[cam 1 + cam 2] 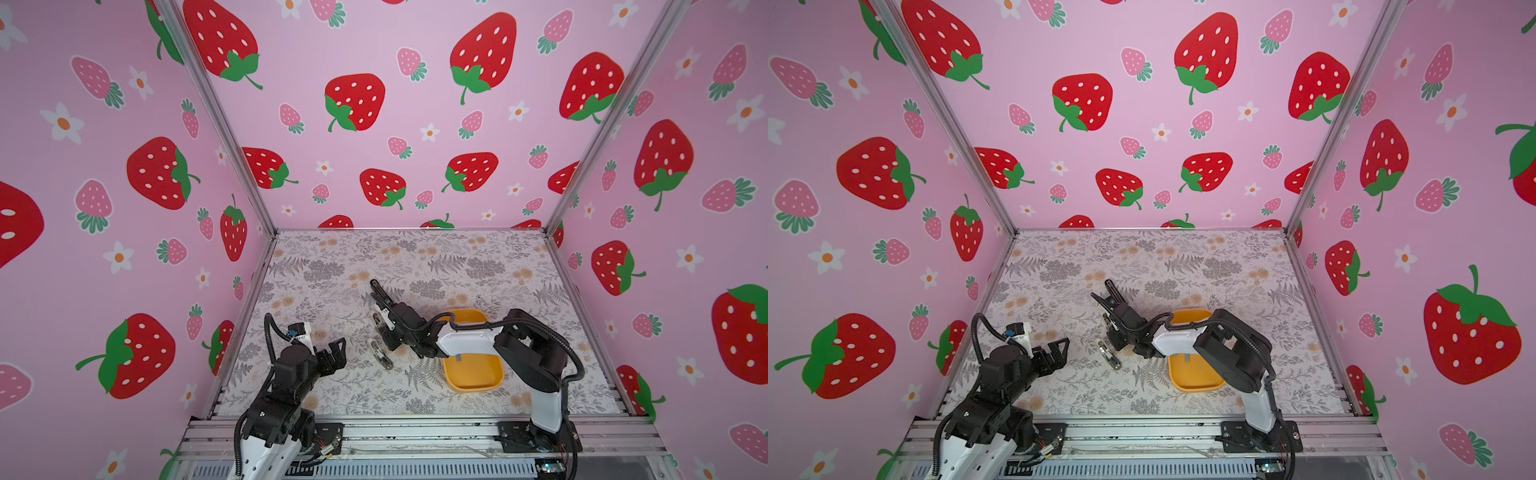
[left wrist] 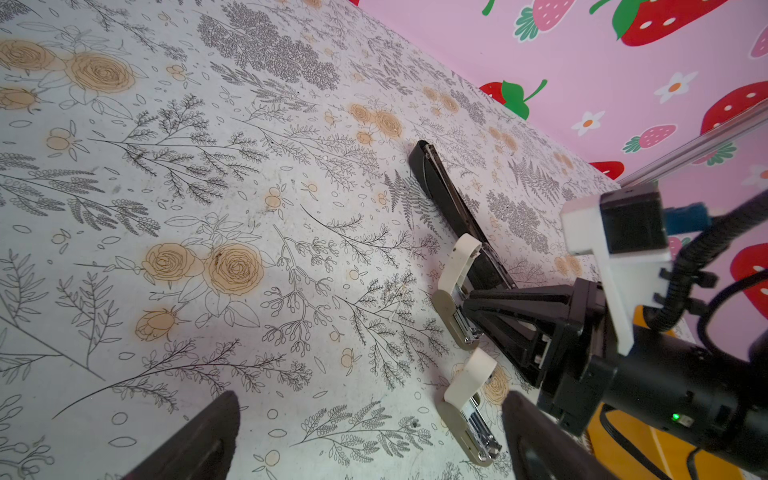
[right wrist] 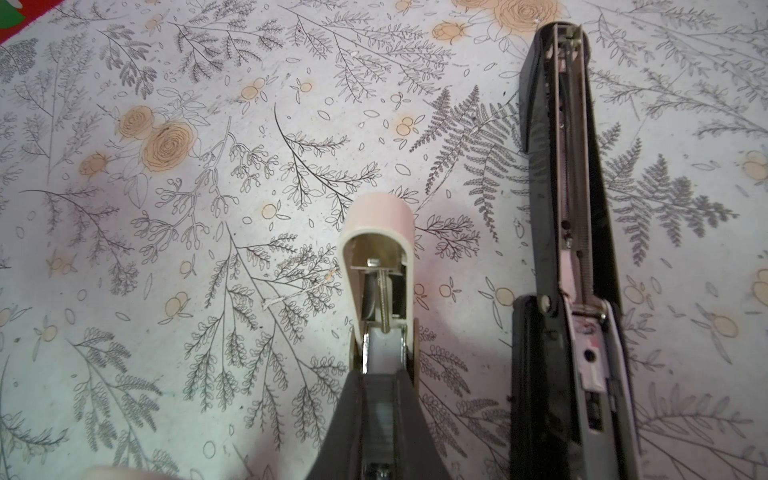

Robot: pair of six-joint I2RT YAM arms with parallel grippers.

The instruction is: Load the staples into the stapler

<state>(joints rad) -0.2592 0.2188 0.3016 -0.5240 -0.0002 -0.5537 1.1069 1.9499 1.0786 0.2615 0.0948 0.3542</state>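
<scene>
The stapler (image 3: 569,208) lies swung open near the table's (image 1: 519,257) middle. It is just beside the right gripper (image 3: 376,378), parallel to its fingers and apart from them. Those fingers are pinched together over a small white stapler (image 3: 376,232); whether they grip anything I cannot tell. The left gripper (image 2: 372,407) gapes wide near the left edge, well apart. One grey block of staples (image 1: 458,357) shows in the yellow tray (image 1: 478,382).
</scene>
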